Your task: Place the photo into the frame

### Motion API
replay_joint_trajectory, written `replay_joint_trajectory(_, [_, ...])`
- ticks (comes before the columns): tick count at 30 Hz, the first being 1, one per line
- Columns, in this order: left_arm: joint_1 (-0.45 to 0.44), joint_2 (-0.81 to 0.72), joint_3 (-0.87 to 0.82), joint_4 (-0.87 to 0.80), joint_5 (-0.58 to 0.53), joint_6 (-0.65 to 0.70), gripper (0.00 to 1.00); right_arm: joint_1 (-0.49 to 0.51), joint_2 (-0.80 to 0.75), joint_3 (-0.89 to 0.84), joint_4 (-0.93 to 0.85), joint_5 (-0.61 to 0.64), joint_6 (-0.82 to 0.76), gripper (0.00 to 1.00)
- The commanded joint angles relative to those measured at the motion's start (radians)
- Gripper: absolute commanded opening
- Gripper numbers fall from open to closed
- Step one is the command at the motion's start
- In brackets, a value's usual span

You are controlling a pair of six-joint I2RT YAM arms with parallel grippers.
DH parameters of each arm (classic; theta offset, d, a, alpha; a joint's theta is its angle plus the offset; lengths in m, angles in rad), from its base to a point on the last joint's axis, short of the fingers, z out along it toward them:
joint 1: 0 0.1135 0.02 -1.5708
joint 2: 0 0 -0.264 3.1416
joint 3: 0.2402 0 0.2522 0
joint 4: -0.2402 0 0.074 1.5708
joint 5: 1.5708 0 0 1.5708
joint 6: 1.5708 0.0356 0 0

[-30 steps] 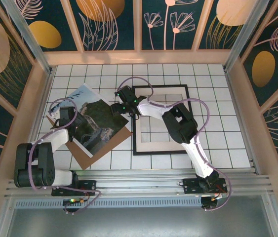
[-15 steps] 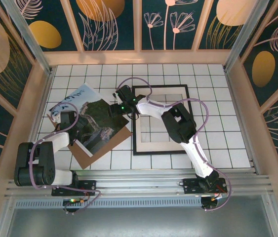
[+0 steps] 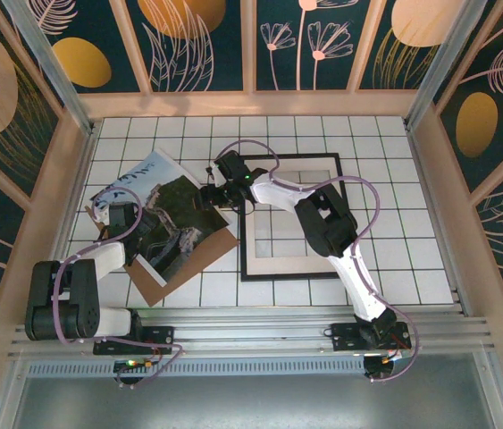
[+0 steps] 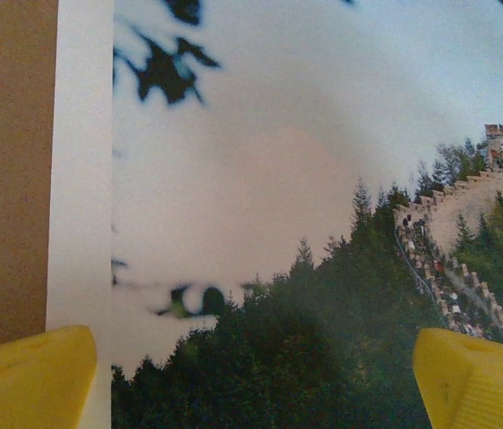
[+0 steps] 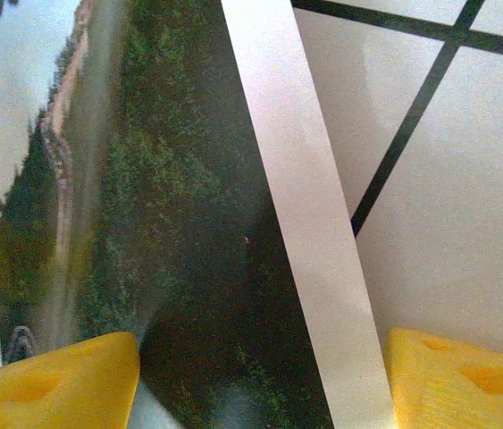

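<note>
The photo (image 3: 157, 214), a landscape print with pale sky and dark hills, lies askew on the brown backing board (image 3: 199, 259), left of the frame (image 3: 291, 276). Its right part looks bowed. My right gripper (image 3: 207, 198) is at the photo's right edge. In the right wrist view, my right gripper (image 5: 255, 384) is open, with its yellow fingertips (image 5: 50, 380) straddling the photo's white border (image 5: 314, 232). My left gripper (image 3: 126, 217) hangs over the photo's left part. Seen from the left wrist, this gripper (image 4: 251, 384) is open above the printed trees (image 4: 305, 340), holding nothing.
A white mat border (image 3: 291, 264) lies inside the black frame on the tiled table (image 3: 394, 232). The backing board (image 4: 5, 179) sticks out beyond the photo's edge. Wooden walls enclose the table on the left, right and back.
The right gripper's jaws have narrowed a little at the photo's right edge. That edge has drawn leftwards and the print now bows. The left arm has barely moved.
</note>
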Motion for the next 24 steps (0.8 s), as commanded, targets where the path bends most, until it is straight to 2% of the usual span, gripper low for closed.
replay_joint_trajectory(1, [0.002, 0.009, -0.022, 0.015, 0.056, -0.01, 0.91, -0.014, -0.066, -0.037, 0.051, -0.077, 0.034, 0.72])
replay_joint_trajectory(18, [0.003, 0.007, -0.025, 0.031, 0.067, -0.01, 0.91, -0.05, -0.136, -0.195, 0.295, -0.296, 0.157, 0.74])
replay_joint_trajectory(24, [0.003, 0.008, -0.022, 0.031, 0.077, -0.009, 0.91, -0.063, -0.184, -0.276, 0.403, -0.347, 0.195, 0.8])
